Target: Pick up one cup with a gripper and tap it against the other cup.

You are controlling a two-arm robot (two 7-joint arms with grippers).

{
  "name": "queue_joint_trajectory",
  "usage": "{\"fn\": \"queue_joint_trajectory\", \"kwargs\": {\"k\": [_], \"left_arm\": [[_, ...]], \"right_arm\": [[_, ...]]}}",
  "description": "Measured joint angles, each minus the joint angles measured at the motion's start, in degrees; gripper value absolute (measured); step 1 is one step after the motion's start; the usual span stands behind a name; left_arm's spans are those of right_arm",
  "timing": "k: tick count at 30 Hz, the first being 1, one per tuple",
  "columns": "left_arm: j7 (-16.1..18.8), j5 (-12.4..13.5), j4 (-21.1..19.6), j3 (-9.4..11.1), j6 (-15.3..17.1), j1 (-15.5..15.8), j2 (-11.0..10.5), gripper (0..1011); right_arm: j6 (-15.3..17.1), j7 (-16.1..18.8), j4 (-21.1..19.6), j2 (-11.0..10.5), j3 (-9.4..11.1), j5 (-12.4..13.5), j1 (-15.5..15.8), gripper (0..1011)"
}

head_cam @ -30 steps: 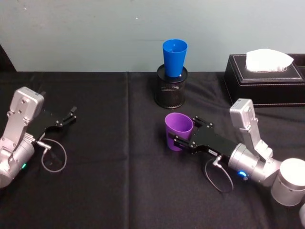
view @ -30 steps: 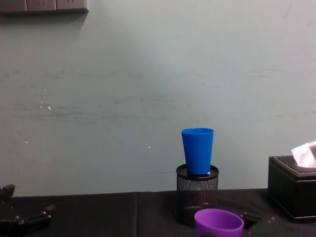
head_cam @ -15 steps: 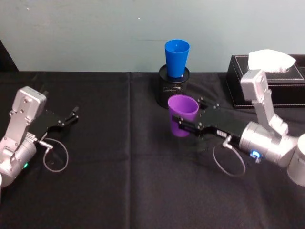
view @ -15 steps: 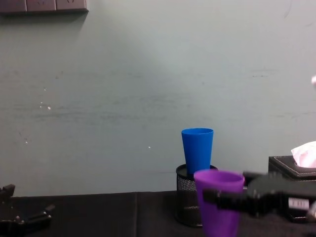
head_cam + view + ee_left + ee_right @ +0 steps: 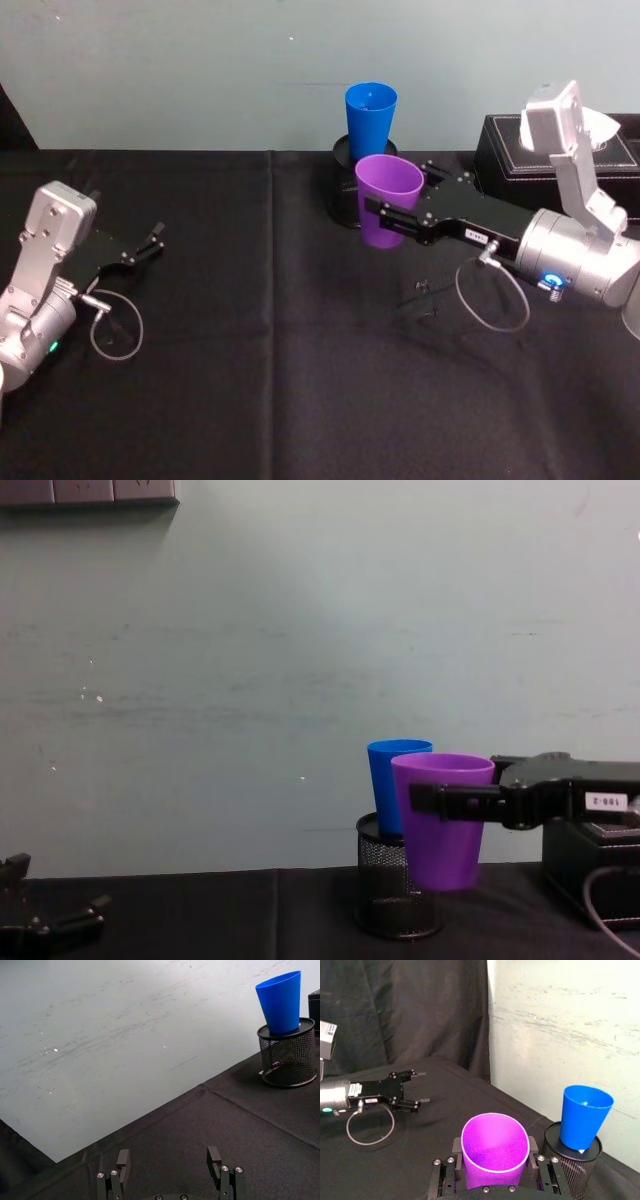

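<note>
End effector (image 5: 398, 196) raised purple cup (image 5: 381, 200), seemingly beside blue cup (image 5: 370, 122).

soft even light, bright on the pale wall (image 5: 200, 70), dim on the black cloth (image 5: 300, 380).

a bench (image 5: 250, 400) draped in black cloth is filling the foreground, a crease in the cloth running from 12 o'clock toward 6 o'clock. at 12 o'clock, by the wall, a black mesh pen holder (image 5: 340, 195) is standing upright on the cloth and carrying the blue cup (image 5: 370, 120). at 2 o'clock a black tissue box (image 5: 500, 150) is sitting flat, well apart from the holder. at 9 o'clock the left gripper (image 5: 155, 242) is sitting low with jaws spread, its cable loop (image 5: 112, 338) lying on the cloth.
</note>
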State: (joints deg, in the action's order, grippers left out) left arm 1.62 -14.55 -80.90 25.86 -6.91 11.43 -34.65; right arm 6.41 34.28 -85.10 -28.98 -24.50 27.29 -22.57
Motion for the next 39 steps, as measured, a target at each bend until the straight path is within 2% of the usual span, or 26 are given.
{"fn": "queue_joint_trajectory", "kwargs": {"k": [6, 39], "left_arm": [[0.0, 0.0, 0.0, 0.0, 0.0, 0.0, 0.0, 1005], [0.0, 0.0, 0.0, 0.0, 0.0, 0.0, 0.0, 1005]], "right_arm": [[0.7, -0.3, -0.2, -0.5, -0.9, 0.6, -1.0, 734], [0.5, -0.2, -0.1, -0.3, -0.6, 0.4, -0.7, 734]]}}
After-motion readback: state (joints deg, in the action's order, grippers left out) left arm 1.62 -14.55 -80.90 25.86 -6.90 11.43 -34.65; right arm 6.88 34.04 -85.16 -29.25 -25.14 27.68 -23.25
